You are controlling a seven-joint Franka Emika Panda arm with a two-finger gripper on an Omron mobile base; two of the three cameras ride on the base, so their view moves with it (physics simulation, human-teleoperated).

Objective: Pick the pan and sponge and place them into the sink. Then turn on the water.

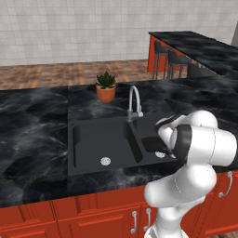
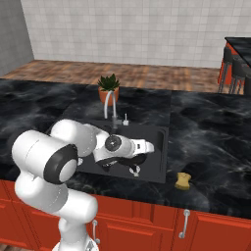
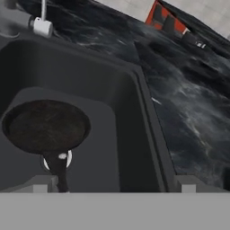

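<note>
The black round pan (image 3: 45, 126) lies flat in the right basin of the black sink (image 3: 148, 117), its handle pointing toward me over the silver drain. My gripper (image 3: 112, 185) hovers over that basin, open, with nothing between its wide-apart fingers. From the right base view the gripper (image 2: 149, 148) hangs low over the sink (image 2: 164, 147). The yellow sponge (image 2: 184, 180) rests on the dark counter just right of the sink, near the front edge. In the left base view my own arm covers much of the right basin of the sink (image 1: 88, 139). No water runs from the faucet (image 1: 134, 100).
An orange plant pot (image 1: 106, 93) stands behind the sink beside the silver gooseneck faucet (image 2: 112, 105). The black marble counter (image 2: 211, 142) stretches to both sides. Bar stools (image 1: 167, 58) stand by a second counter at the back right. Red cabinets run below.
</note>
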